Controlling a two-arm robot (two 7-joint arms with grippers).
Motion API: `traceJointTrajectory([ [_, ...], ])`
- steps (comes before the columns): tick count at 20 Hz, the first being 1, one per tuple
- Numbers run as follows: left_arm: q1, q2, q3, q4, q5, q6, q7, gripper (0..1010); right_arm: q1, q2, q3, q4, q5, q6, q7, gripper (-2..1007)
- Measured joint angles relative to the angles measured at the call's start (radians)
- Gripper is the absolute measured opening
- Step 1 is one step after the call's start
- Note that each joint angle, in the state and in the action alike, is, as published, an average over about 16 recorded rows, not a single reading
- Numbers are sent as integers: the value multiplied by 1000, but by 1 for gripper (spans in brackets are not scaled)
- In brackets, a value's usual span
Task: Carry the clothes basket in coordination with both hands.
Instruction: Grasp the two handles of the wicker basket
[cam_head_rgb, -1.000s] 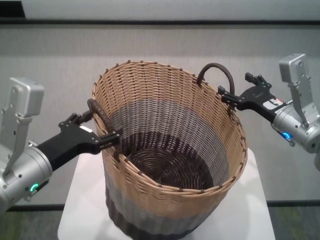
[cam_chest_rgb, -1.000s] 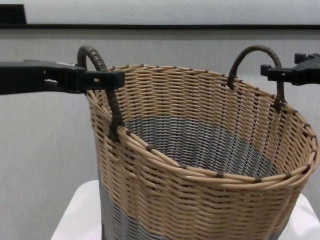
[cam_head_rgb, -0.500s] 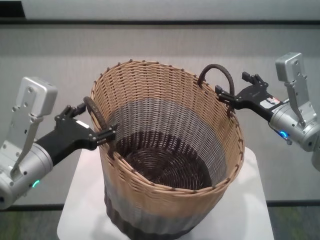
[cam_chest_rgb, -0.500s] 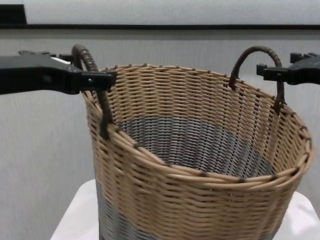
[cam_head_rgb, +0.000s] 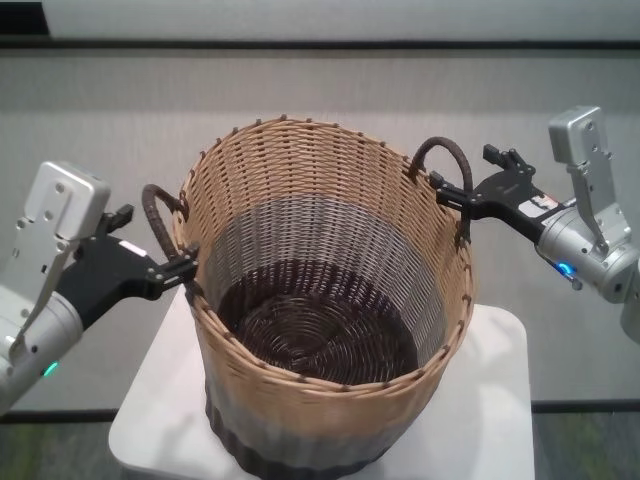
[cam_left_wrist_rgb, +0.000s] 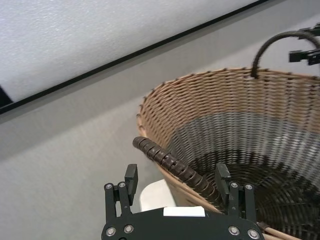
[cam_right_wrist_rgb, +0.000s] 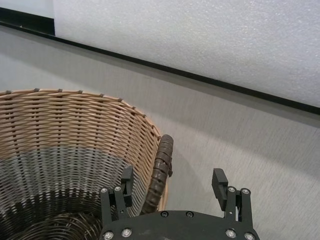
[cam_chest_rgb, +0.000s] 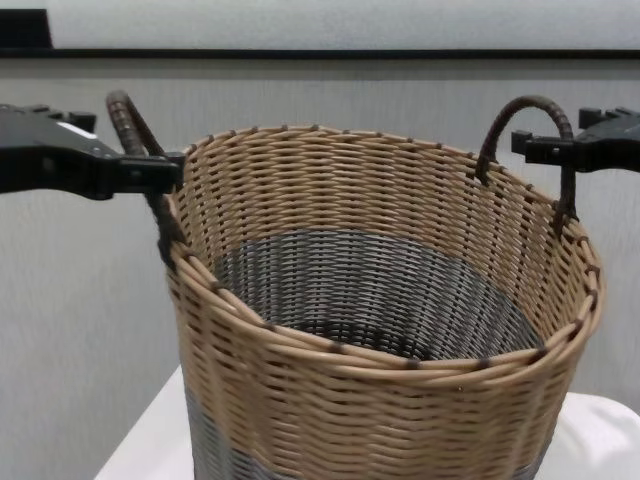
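The clothes basket (cam_head_rgb: 330, 300) is a round wicker basket with a tan upper band and a grey lower band, standing upright on a white table (cam_head_rgb: 500, 400). My left gripper (cam_head_rgb: 155, 240) is open, its fingers astride the left dark loop handle (cam_head_rgb: 155, 212). The left wrist view shows that handle (cam_left_wrist_rgb: 172, 164) crossing between the spread fingers (cam_left_wrist_rgb: 222, 176). My right gripper (cam_head_rgb: 465, 170) is open around the right loop handle (cam_head_rgb: 445, 160). In the right wrist view that handle (cam_right_wrist_rgb: 160, 165) lies close to one finger (cam_right_wrist_rgb: 127, 179). The chest view shows both grippers level with the rim (cam_chest_rgb: 380, 140).
A grey wall with a dark horizontal strip (cam_head_rgb: 320, 44) stands behind the basket. The small white table reaches only a little beyond the basket's base. Both silver forearms (cam_head_rgb: 590, 240) flank the basket at rim height.
The basket has gone from tilted to upright and shifted a little left. My left gripper drew back to the left with its handle swung outward. My right gripper barely moved.
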Motion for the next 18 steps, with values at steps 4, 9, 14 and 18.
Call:
traceJointTrajectory([
  [4,7,-1,-12,3,28,5,16,1000,-5,-8,6,-2,-10,4,0,1005],
  [9,12,-5,-23,7,64,9,32,1000,-21,-14,15,-20,-21,11,-5,1005],
  [14,14,-12,-28,13,90,11,33,1000,-44,-13,25,-49,-30,20,-13,1005],
  [18,15,-24,-33,18,89,6,13,1000,-64,-11,35,-76,-36,28,-21,1005],
])
